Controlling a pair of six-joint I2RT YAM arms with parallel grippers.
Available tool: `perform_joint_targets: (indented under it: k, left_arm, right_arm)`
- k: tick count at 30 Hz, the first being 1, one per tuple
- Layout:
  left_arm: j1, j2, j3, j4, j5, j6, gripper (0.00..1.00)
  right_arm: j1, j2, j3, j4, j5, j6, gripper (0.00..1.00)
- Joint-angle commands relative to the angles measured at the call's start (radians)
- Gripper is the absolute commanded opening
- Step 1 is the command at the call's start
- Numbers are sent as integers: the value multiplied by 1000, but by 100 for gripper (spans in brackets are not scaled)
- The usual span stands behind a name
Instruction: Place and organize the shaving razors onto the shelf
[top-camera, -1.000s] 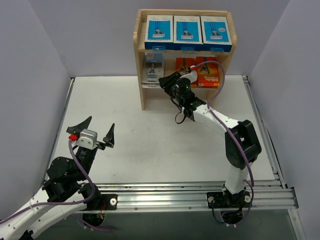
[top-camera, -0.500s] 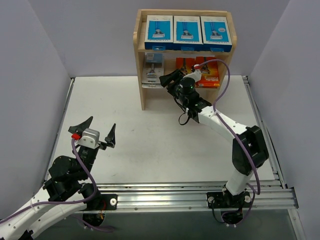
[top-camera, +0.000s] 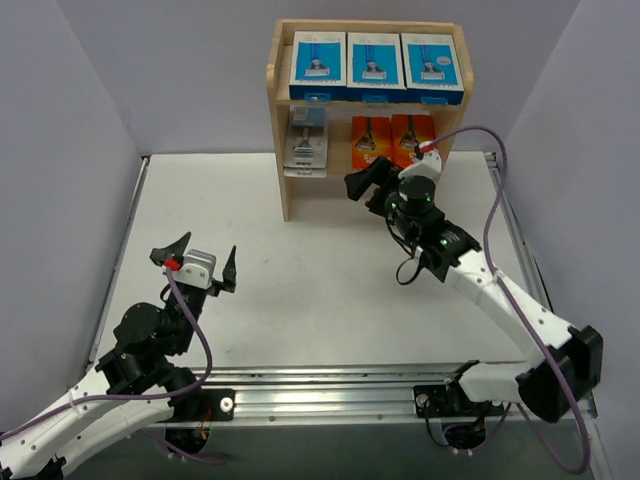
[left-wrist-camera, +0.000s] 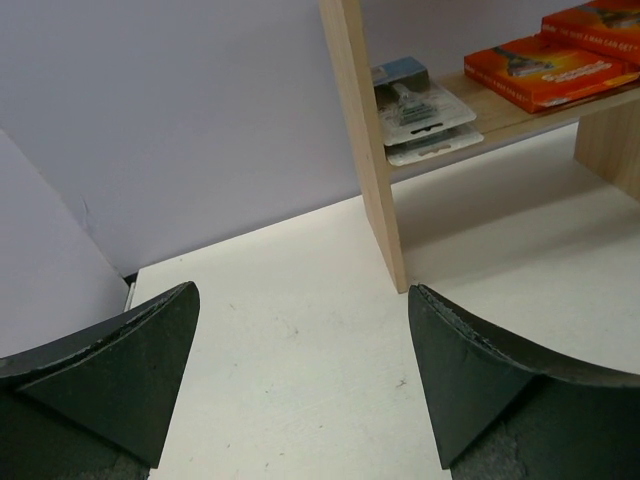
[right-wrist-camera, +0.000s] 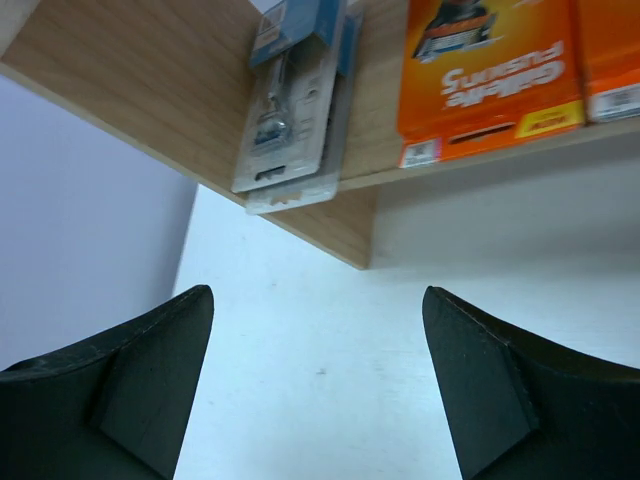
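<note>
Plain white desk (top-camera: 300, 290), pale lilac walls (top-camera: 200, 70). Shaving razors all sit on the wooden shelf (top-camera: 277, 110): blue boxes (top-camera: 372, 62) up top, orange boxes (right-wrist-camera: 490, 70) reading "Fusion5" and blister cards (right-wrist-camera: 295, 110) one tier below. Left fingers (left-wrist-camera: 130, 350) and right fingers (right-wrist-camera: 480, 370) are both spread apart.

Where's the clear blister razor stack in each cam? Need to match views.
Top external: blister cards upper centre, below the leftmost blue box.
Left wrist: blister cards top, right of centre, beside the wooden upright.
Right wrist: blister cards top, left of centre.
Shared landmark: orange boxes to their right.

Pale wood shelf (top-camera: 288, 190); blue-and-white boxes (top-camera: 374, 62); orange boxes (top-camera: 371, 140).
</note>
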Motion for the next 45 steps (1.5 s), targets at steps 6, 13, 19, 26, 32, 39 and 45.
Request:
perform_joint_targets:
  k: [6, 13, 19, 26, 32, 39, 45]
  left_arm:
    - [-10, 127, 59, -98, -103, -80, 94]
    - [-11, 116, 83, -236, -11, -267, 94]
    - [-14, 52, 52, -246, -20, -295, 94]
    - [-14, 85, 56, -252, -38, -283, 94]
    - [-14, 81, 49, -249, -69, -258, 94]
    - [-13, 105, 52, -247, -95, -240, 94]
    - [-11, 130, 92, -292, -75, -240, 94]
  right_arm:
    - [-9, -398, -128, -349, 234, -269, 86]
    - [-15, -631, -211, -419, 300, -331, 89]
    - [-15, -745, -280, -422, 303, -387, 90]
    - [-14, -760, -306, -431, 286, -412, 93]
    - [5, -689, -291, -460, 274, -377, 96]
    - [12, -572, -251, -514, 354, -289, 97]
    - [14, -553, -228, -544, 374, -289, 97]
